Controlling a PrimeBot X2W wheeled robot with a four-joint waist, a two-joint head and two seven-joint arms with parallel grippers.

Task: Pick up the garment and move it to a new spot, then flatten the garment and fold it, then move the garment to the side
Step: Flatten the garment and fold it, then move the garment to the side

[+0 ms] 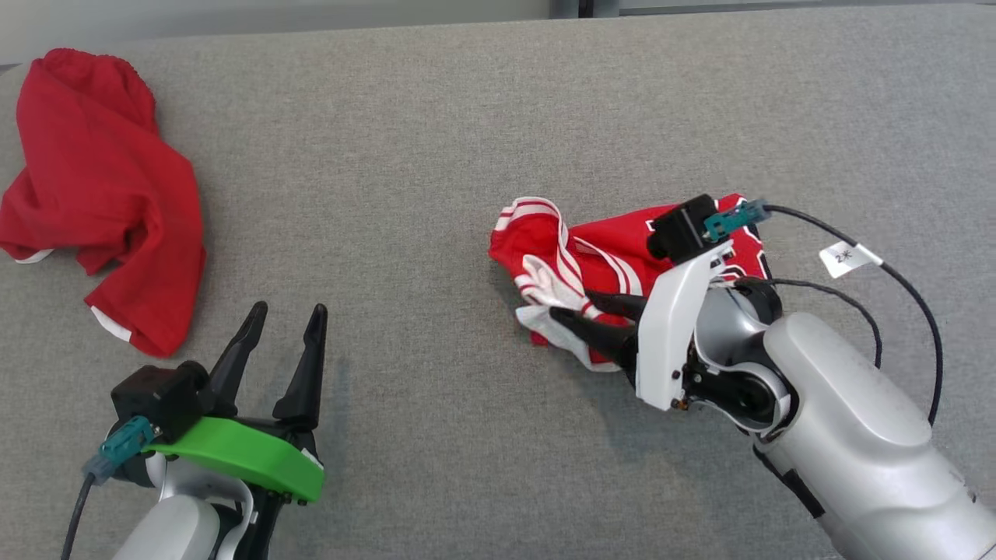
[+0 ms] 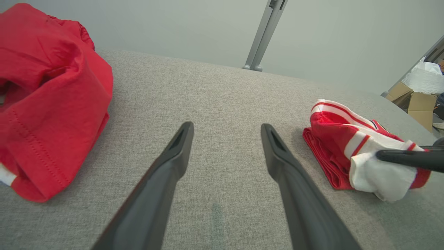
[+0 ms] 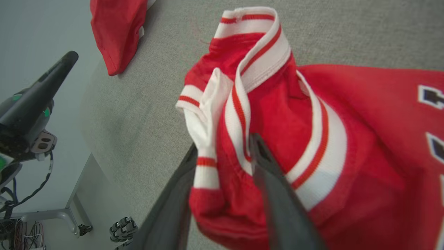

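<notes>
The garment [image 1: 607, 249], a red jersey with white-and-red striped trim, lies bunched on the grey table [image 1: 436, 155] right of centre. My right gripper [image 1: 572, 305] reaches into its near-left edge. In the right wrist view the gripper [image 3: 223, 147] has its two fingers partly apart, with a fold of the garment [image 3: 277, 104] and its white sleeve trim between them. My left gripper [image 1: 286, 311] stands open over bare table at the lower left, well clear of the jersey. In the left wrist view the garment [image 2: 333, 139] lies to the right of the spread left gripper [image 2: 225, 128].
A second, plain red garment [image 1: 101, 187] lies crumpled at the table's far left, close to the left gripper; it also appears in the left wrist view [image 2: 45, 104]. Bare grey cloth spans the middle and back. A cable [image 1: 895, 272] loops from the right wrist.
</notes>
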